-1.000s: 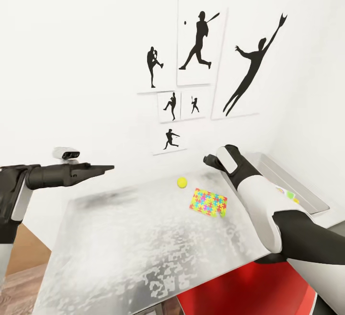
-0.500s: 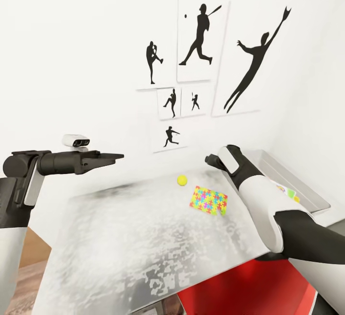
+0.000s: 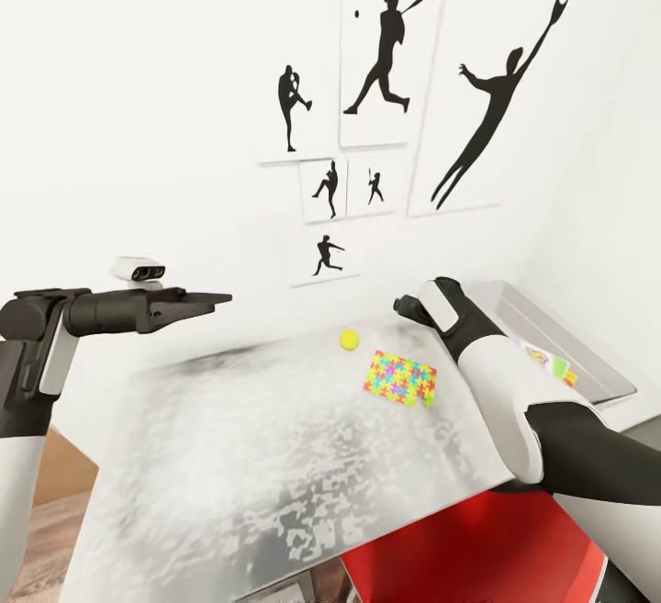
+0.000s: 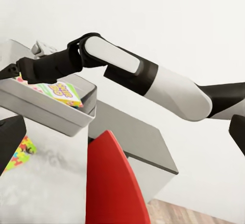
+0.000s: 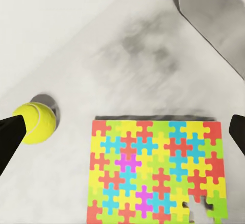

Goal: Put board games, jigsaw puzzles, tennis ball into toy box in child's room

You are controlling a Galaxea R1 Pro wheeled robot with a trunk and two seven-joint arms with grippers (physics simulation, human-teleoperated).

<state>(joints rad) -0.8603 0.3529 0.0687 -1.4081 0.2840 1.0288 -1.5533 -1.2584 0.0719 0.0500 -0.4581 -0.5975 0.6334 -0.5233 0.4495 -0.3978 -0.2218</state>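
A white wall is filling the upper half of the head view, carrying a cluster of black silhouette sports pictures (image 3: 386,117) at the upper centre. Below it the white-topped table (image 3: 275,456) is stretching across the lower half of the frame, its surface mottled grey.

The tennis ball (image 3: 349,339) is sitting on the table just right of centre, and a jigsaw puzzle (image 3: 401,378) is lying flat just below and to the right of it, close by but not touching. In the right wrist view the ball (image 5: 34,123) is showing at the left edge and the puzzle (image 5: 155,172) is taking up the lower middle, with a few pieces missing near one corner.

The toy box (image 3: 588,366) is standing at the right edge of the head view, partly hidden behind the right arm, with colourful printed things lying inside it. In the left wrist view the box (image 4: 48,109) is appearing at the left, a printed card or box resting inside it.

The left gripper (image 3: 216,298) is hanging over the left end of the table at mid-left, its fingers standing wide apart. The right gripper (image 3: 401,307) is hovering above the table near the ball and puzzle; its dark fingertips at the two side edges of the right wrist view are standing spread wide, holding nothing.

A red shape (image 3: 459,548) is showing at the bottom of the head view, below the table edge.
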